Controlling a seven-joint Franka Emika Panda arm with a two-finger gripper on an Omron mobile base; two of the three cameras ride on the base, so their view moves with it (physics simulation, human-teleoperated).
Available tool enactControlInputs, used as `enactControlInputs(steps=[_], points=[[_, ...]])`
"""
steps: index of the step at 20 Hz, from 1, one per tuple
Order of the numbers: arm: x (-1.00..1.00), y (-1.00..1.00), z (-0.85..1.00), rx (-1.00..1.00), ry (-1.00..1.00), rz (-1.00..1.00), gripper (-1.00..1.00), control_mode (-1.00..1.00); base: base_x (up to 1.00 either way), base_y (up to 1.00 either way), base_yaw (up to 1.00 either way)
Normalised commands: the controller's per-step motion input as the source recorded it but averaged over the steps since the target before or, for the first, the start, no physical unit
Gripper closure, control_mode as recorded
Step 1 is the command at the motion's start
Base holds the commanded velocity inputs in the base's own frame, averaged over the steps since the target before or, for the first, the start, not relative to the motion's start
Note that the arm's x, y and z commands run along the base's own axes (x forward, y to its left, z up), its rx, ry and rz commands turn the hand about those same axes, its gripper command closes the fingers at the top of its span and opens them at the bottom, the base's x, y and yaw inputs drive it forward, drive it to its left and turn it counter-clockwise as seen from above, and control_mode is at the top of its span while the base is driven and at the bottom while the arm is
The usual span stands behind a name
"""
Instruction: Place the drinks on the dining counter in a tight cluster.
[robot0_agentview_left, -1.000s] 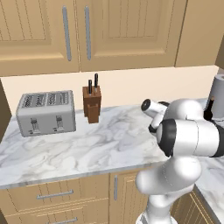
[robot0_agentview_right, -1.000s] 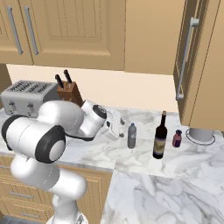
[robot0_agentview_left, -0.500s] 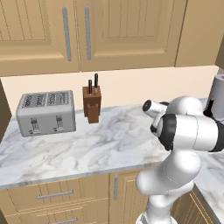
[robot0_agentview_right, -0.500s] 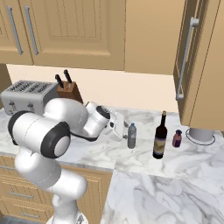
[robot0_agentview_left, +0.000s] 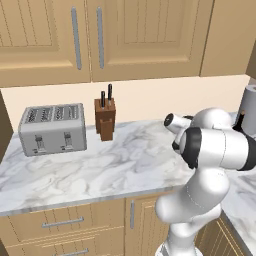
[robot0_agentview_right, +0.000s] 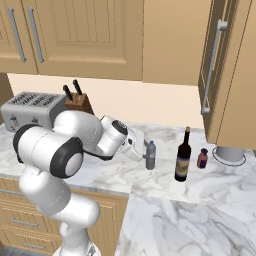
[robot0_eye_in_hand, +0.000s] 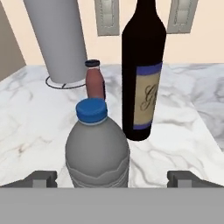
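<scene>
1. Bottles stand together on the marble counter: a grey bottle with a blue cap, a tall wine bottle and a small reddish bottle with a dark cap
2. Wine bottle's label is tan with blue bands; one large curly dark letter shows, perhaps a G, and no full word can be read
3. Grey and reddish bottles show no writing
4. Gripper has its jaws spread wide, one fingertip on each side of the grey bottle, neither touching it
5. Toaster and knife block sit further along the counter, under wooden cabinets
</scene>
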Motion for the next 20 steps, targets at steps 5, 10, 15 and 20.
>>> enactControlInputs(steps=[5,10,15,20], points=[[0.06,0.0,-0.26,-0.01,0.1,0.0,-1.0,-1.0,0.0,0.0,0.0],[0.06,0.0,-0.14,-0.02,0.09,0.0,-1.0,-1.0,0.0,0.0,0.0],[0.05,0.0,-0.02,0.0,0.03,0.0,-1.0,-1.0,0.0,0.0,0.0],[0.04,-0.12,0.0,0.0,0.0,0.0,-1.0,-1.0,0.0,0.0,0.0]])
